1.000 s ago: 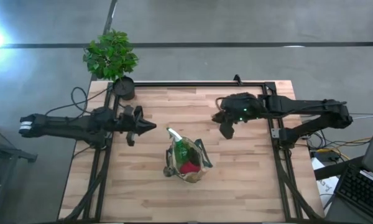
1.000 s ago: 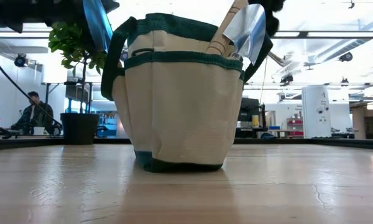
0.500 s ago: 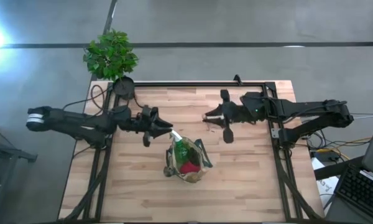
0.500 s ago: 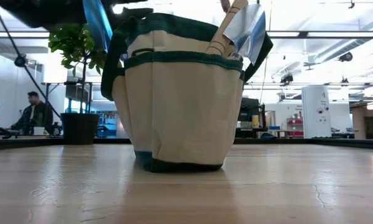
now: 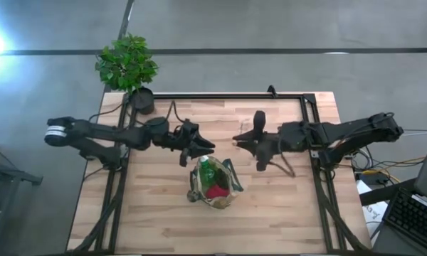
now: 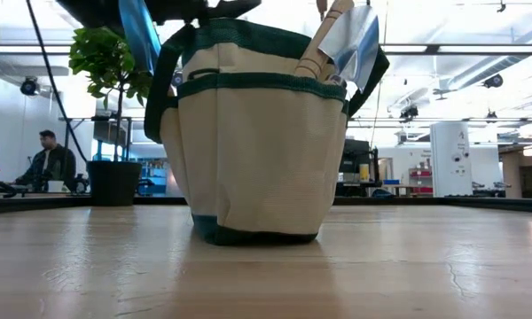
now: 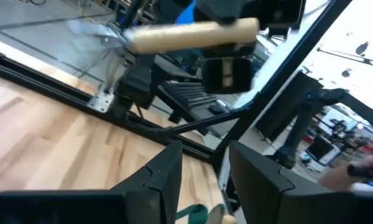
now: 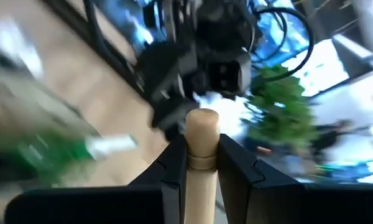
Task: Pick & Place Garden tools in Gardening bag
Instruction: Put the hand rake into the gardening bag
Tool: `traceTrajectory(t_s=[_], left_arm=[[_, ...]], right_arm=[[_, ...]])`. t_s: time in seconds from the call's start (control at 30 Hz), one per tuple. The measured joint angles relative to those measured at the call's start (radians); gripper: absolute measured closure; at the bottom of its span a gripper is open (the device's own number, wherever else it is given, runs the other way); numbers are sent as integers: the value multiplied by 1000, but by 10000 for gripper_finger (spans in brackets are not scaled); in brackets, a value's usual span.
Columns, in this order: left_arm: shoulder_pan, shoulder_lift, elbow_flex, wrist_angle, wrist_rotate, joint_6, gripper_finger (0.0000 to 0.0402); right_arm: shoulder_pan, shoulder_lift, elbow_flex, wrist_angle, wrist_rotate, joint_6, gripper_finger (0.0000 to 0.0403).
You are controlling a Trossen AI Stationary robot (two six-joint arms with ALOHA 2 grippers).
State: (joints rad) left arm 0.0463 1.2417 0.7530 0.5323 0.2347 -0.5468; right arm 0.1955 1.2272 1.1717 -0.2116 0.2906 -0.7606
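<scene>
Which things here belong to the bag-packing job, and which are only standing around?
Job:
- gardening bag, already holding tools
- metal trowel sticking out of the bag
- wooden-handled tool gripped in the right end effector
- left end effector, open just above the bag

Only standing around:
- potted green plant at the table's far left corner
- person sitting in the room behind

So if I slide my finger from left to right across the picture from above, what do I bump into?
Potted plant → left hand → gardening bag → wooden-handled tool held in the right hand → keyboard at the far right edge.
</scene>
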Motion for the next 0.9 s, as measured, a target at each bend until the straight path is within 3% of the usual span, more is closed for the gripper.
traceTrajectory(t_s=[0.2, 0.27, 0.63, 0.9], left_arm=[[6, 75, 68, -5, 88, -73, 264], [18, 83, 85, -5, 132, -88, 264], [191, 122, 159, -2, 316, -300, 264], [210, 231, 263, 25, 444, -649, 264]], right_arm=[[77, 37, -1, -1, 364, -274, 354], [96, 51, -2, 5, 425, -321, 354], [260, 100, -4, 31, 419, -334, 354], [259, 112, 5, 58, 416, -335, 354]])
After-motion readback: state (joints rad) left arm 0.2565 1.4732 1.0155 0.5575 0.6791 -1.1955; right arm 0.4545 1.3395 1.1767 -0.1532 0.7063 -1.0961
